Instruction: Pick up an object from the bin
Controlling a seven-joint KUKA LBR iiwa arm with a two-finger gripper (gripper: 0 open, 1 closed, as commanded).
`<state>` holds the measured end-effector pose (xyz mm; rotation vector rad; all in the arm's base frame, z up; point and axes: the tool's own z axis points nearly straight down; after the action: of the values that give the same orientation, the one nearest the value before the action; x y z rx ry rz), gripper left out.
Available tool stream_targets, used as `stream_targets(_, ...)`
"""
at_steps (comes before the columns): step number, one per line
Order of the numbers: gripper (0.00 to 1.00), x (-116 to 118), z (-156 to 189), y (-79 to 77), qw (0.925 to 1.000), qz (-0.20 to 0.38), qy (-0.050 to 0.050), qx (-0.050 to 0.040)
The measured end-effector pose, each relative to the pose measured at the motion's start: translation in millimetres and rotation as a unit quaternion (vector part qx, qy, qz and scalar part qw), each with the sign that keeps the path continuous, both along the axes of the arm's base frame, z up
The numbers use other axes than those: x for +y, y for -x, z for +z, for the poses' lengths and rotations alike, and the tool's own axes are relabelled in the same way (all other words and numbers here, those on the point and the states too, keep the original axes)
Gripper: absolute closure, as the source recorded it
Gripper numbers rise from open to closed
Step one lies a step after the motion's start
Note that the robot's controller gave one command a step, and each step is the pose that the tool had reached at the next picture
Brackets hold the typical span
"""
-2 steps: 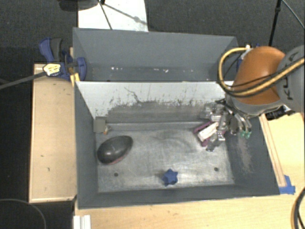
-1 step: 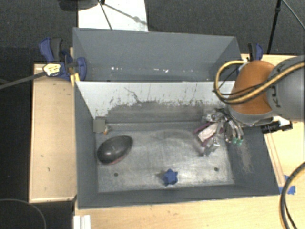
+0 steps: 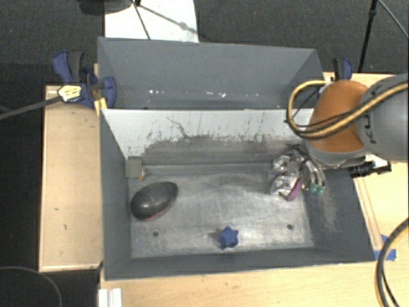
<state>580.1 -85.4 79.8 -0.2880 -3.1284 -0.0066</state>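
Note:
My gripper (image 3: 285,183) hangs low at the right side of the bin, close to the right wall and just above the floor. Whether anything sits between its tips cannot be made out. A small blue star-shaped piece (image 3: 227,237) lies on the floor near the front edge, well to the left of and in front of the gripper. A dark grey oval stone-like lump (image 3: 153,200) rests at the left side of the bin, far from the gripper.
The arm with its orange cover and looped cables reaches in over the bin's right rim. A small grey block (image 3: 134,168) sits against the left wall at the back of the floor.

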Motion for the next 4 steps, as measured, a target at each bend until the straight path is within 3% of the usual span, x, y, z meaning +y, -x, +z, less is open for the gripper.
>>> stream_targets(1, 1.0, -8, 123, -5.0, 0.9999, 0.01, 0.003, -0.0058)
stream_targets(2, 0.0, -8, 118, -3.1, 0.9999, 0.011, 0.002, -0.0014)
stream_targets(3, 0.0, -1, -5, -5.5, 0.9985, 0.055, 0.001, 0.0024)
stream_targets(4, 1.0, 1, -1, -7.7, 0.9984, 0.056, 0.0, -0.0008)
